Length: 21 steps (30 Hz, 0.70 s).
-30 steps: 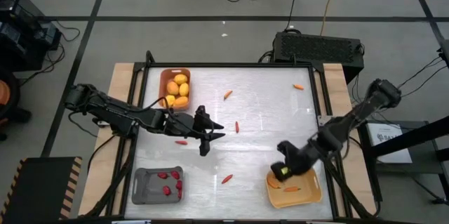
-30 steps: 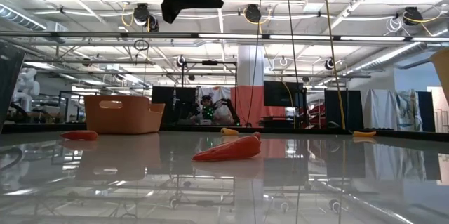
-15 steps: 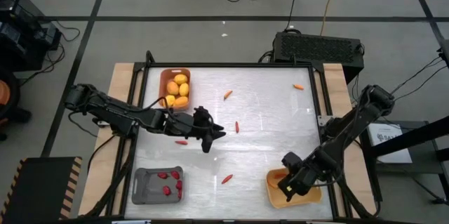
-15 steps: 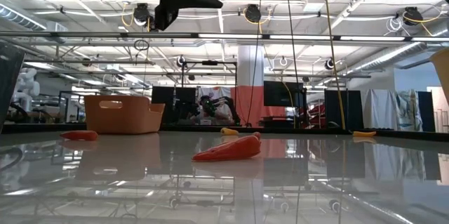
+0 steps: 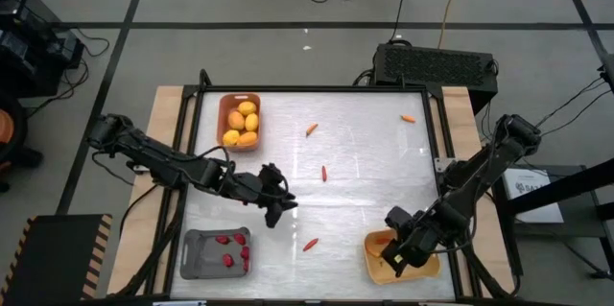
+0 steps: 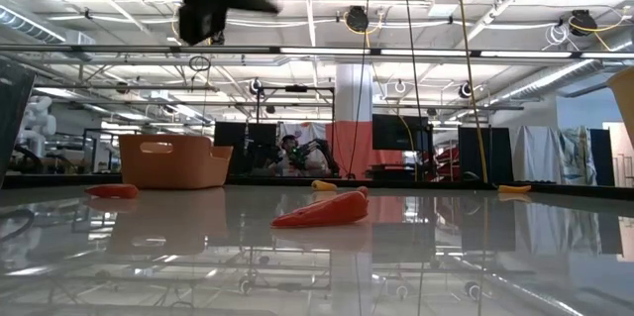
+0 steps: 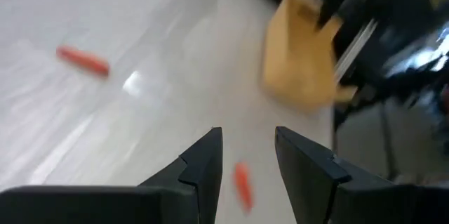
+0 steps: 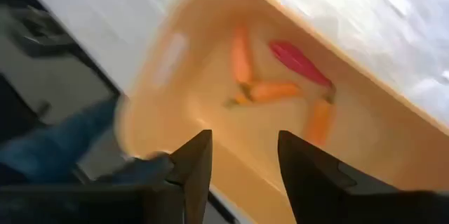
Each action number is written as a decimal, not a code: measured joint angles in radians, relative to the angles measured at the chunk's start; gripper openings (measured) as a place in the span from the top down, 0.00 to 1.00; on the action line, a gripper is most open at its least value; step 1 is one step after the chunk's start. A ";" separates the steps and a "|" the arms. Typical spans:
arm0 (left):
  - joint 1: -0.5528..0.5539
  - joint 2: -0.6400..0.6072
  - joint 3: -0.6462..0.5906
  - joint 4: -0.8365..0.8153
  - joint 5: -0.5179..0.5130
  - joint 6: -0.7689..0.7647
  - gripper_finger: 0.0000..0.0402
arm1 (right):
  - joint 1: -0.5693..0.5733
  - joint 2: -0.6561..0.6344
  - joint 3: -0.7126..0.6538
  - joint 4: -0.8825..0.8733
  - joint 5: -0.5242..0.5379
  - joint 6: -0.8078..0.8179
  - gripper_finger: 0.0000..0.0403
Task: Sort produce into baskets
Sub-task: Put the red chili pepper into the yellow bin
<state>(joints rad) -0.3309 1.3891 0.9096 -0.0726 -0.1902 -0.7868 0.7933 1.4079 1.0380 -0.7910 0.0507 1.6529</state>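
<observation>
My left gripper [image 5: 274, 210] hangs open above the table's middle left, with nothing between its fingers [image 7: 249, 155]; a small red piece [image 7: 242, 186] lies on the table ahead of it. My right gripper [image 5: 393, 254] stands open over the yellow basket [image 5: 427, 266] at the near right, pointing steeply down [image 8: 242, 155]. On that basket's floor lie orange carrot sticks [image 8: 270, 90] and one red piece [image 8: 298, 62]. The orange-brown basket [image 5: 223, 106] holds yellow fruits [image 5: 244, 124]. The grey basket [image 5: 197, 258] holds red pieces [image 5: 230, 250].
Loose pieces lie on the table: one at the near middle [image 5: 310, 245], one at the centre [image 5: 324, 174], two toward the far edge [image 5: 312, 129] [image 5: 408, 118]. In the low view a carrot-like piece [image 6: 322, 209] lies nearest. A black frame [image 5: 434, 153] borders the table.
My left gripper has gone toward the table's near left and rolled about its own axis, staying above the table. My right gripper has gone toward the near edge and sunk a little, from the yellow basket's far rim to above its inside.
</observation>
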 joint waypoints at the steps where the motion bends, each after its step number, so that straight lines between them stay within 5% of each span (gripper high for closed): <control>1: 0.000 -0.001 0.000 -0.039 0.023 0.008 0.66 | -0.001 0.000 0.017 0.001 0.034 0.004 0.62; 8: 0.018 -0.014 0.001 -0.428 0.164 0.167 0.66 | -0.038 0.000 0.108 0.147 0.318 -0.125 0.61; 13: 0.016 -0.019 0.000 -0.742 0.117 0.447 0.66 | -0.083 0.021 0.113 0.397 0.493 -0.276 0.61; 16: 0.028 -0.020 -0.005 -0.859 0.067 0.591 0.66 | -0.117 0.055 0.113 0.509 0.525 -0.330 0.61; 21: 0.066 -0.020 -0.077 -0.874 0.143 0.711 0.66 | -0.151 0.116 0.113 0.592 0.520 -0.339 0.61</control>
<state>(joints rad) -0.2650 1.3693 0.8328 -0.9462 -0.0469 -0.0762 0.6425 1.5237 1.1511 -0.1989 0.5711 1.3134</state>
